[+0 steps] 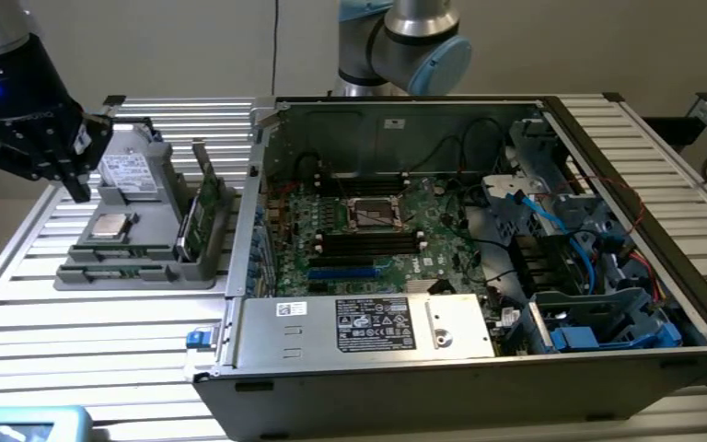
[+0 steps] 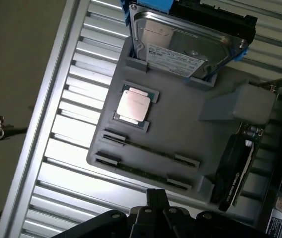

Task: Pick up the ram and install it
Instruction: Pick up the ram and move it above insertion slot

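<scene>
While the gripper (image 1: 77, 189) hovers over the grey holder tray (image 2: 180, 129) at the exterior view's left, its jaws are closed tight with nothing seen between them. The ram (image 2: 148, 148) stands on edge between clips in a tray slot, just beside the processor chip (image 2: 133, 106) and untouched by the gripper. A hard drive (image 2: 185, 44) sits propped in the tray beyond the chip. The open computer case (image 1: 452, 368) stands beside the tray on the slatted desk (image 1: 34, 313).

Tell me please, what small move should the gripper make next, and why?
Probably open the gripper first: it is shut and hangs above the grey tray, holding nothing, while the ram sits edge-up in its tray slot, untouched. Shut, it cannot straddle the stick.
</scene>
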You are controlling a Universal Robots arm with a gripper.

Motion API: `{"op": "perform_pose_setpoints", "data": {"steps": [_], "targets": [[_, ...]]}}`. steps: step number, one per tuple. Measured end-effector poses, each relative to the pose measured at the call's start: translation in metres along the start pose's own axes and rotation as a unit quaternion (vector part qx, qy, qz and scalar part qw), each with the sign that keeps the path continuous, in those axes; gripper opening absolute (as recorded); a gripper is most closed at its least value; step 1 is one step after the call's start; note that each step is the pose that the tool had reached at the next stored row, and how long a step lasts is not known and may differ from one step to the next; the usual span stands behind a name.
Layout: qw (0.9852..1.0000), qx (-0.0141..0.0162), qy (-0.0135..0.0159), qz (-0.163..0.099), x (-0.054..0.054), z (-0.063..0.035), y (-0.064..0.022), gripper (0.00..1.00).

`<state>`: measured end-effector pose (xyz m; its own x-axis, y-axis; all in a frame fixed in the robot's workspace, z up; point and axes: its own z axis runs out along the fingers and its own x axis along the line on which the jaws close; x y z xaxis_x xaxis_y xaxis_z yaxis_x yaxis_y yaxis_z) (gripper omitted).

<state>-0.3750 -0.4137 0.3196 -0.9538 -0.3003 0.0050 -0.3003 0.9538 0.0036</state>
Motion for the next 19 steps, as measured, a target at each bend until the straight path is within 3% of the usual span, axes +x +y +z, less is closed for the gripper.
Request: {"op": "perform_pose_setpoints", "data": {"steps": [5,9,15,19], "targets": [[0.9990,-0.0002,0.0000,-0.045,0.0000,0.0005,0.0000,0.11],[0.9967,-0.0005,-0.0001,-0.082,0.0000,0.0009,0.0000,0.11],[0.9907,-0.0008,0.0000,-0.136,0.0000,0.0013,0.0000,0.11],[0.9851,-0.0008,0.0001,-0.172,-0.0001,0.0016,0.0000,0.11]]}}
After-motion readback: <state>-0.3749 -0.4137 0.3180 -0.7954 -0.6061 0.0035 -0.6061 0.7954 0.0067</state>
